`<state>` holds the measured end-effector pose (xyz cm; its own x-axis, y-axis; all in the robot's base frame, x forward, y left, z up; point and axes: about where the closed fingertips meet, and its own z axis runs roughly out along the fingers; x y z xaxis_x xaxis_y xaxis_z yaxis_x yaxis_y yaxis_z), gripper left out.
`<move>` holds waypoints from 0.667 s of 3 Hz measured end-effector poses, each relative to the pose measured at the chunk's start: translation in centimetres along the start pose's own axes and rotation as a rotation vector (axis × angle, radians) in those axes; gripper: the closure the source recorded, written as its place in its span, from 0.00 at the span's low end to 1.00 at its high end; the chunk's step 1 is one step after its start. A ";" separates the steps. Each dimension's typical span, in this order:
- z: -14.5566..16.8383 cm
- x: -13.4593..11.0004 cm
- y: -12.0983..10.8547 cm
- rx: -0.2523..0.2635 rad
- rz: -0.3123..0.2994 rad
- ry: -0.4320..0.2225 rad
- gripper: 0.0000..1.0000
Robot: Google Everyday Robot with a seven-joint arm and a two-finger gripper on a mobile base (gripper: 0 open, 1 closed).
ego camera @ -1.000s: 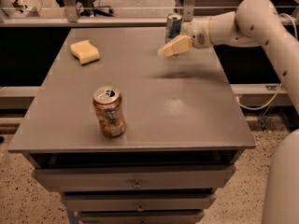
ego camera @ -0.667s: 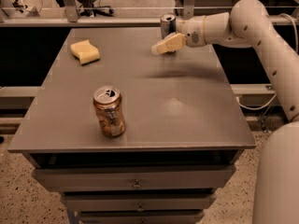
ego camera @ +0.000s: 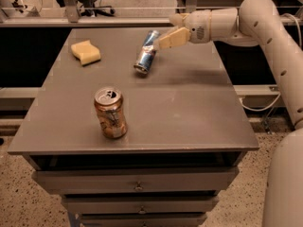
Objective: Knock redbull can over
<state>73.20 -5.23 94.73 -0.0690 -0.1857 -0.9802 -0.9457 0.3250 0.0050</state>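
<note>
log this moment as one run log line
redbull can: tipped, not upright | claw: far side, by its top | orange-brown can: upright, near front | sponge: far left

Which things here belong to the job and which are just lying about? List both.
Job: redbull can, tipped off upright, far centre; claw, by its upper end.
Lying about: brown can, upright near the front; yellow sponge, far left.

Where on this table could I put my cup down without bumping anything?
Bare: the right half of the table, right of the brown can. Crowded: the back, with sponge, tipped redbull can and the tool at its top.
</note>
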 end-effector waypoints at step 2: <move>-4.8 -1.3 0.1 0.037 -0.073 -0.036 0.00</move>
<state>71.72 -9.39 96.98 0.0120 -0.1767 -0.9842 -0.9352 0.3463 -0.0736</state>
